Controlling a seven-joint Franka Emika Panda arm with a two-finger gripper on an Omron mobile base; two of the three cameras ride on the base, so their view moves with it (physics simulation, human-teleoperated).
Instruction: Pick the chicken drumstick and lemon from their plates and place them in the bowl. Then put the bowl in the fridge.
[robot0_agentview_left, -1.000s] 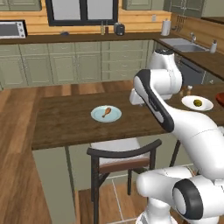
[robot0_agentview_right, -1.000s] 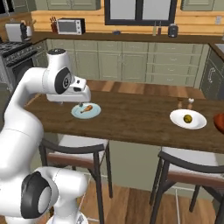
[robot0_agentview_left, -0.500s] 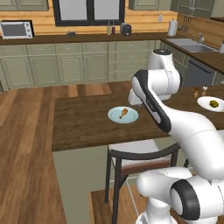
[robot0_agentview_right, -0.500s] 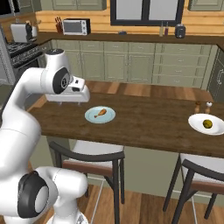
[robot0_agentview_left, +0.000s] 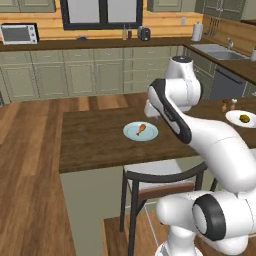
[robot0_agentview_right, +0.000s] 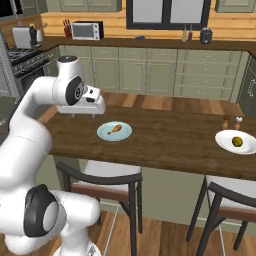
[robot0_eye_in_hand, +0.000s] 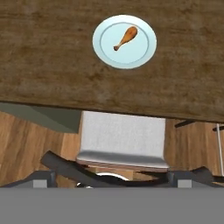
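The chicken drumstick (robot0_agentview_left: 142, 129) (robot0_agentview_right: 115, 129) (robot0_eye_in_hand: 125, 38) lies on a pale blue plate (robot0_agentview_left: 131, 134) (robot0_agentview_right: 105, 134) (robot0_eye_in_hand: 105, 52) near the front of the dark wooden table (robot0_agentview_right: 165, 140). The lemon (robot0_agentview_left: 244, 118) (robot0_agentview_right: 237, 142) sits on a white plate (robot0_agentview_left: 234, 118) (robot0_agentview_right: 224, 139) far to the right on the same table. My gripper (robot0_agentview_right: 80, 114) (robot0_agentview_left: 153, 116) hovers on my side of the blue plate, short of it, jaws open and pointing down, holding nothing. The bowl and the fridge are out of view.
A chair (robot0_agentview_left: 160, 180) (robot0_agentview_right: 100, 177) (robot0_eye_in_hand: 122, 140) stands at the table's front edge below the blue plate, a second one (robot0_agentview_right: 230, 200) further right. Salt and pepper shakers (robot0_agentview_right: 226, 122) stand behind the white plate. Cabinets and a counter line the back wall.
The whole picture has shifted as the base drove, so the table and blue plate now sit nearer the arm. The arm's pose has changed slightly; the gripper is still open.
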